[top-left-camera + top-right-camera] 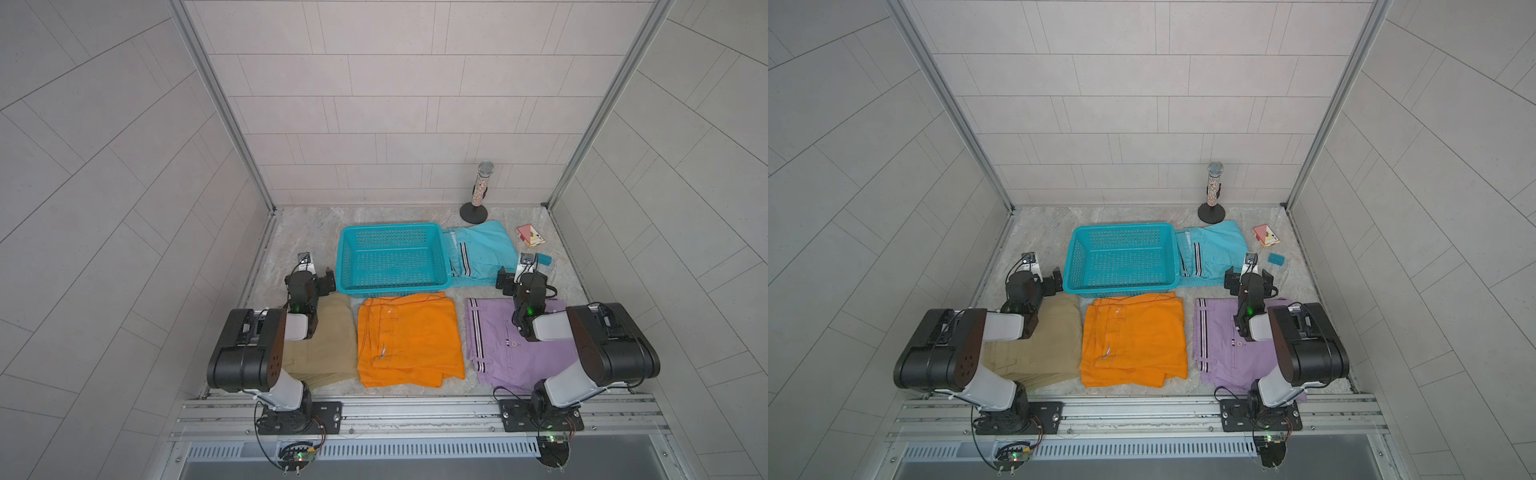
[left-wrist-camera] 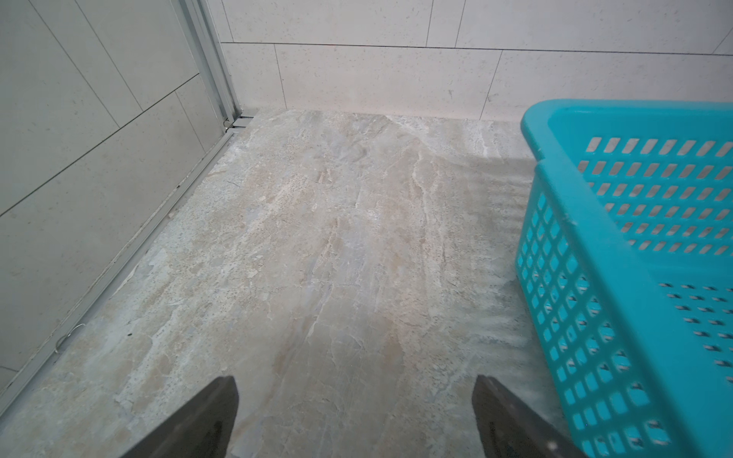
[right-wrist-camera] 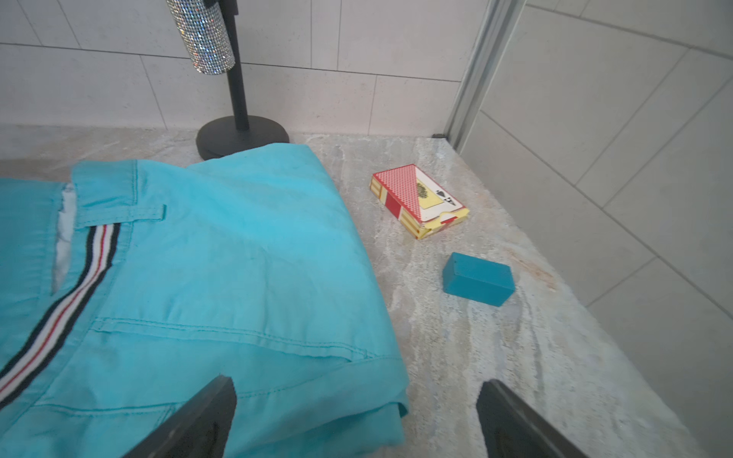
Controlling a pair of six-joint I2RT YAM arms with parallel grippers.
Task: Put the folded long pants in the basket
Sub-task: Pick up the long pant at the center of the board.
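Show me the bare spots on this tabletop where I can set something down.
Widest: bare marble tabletop between the turquoise perforated plastic basket and the left wall. A narrow strip runs behind the basket. Crowded: the front row of khaki folded pants, orange folded pants and lilac folded pants, plus turquoise folded pants against the basket.

Turquoise basket (image 1: 390,227); orange pants (image 1: 411,336); lilac pants (image 1: 500,353)
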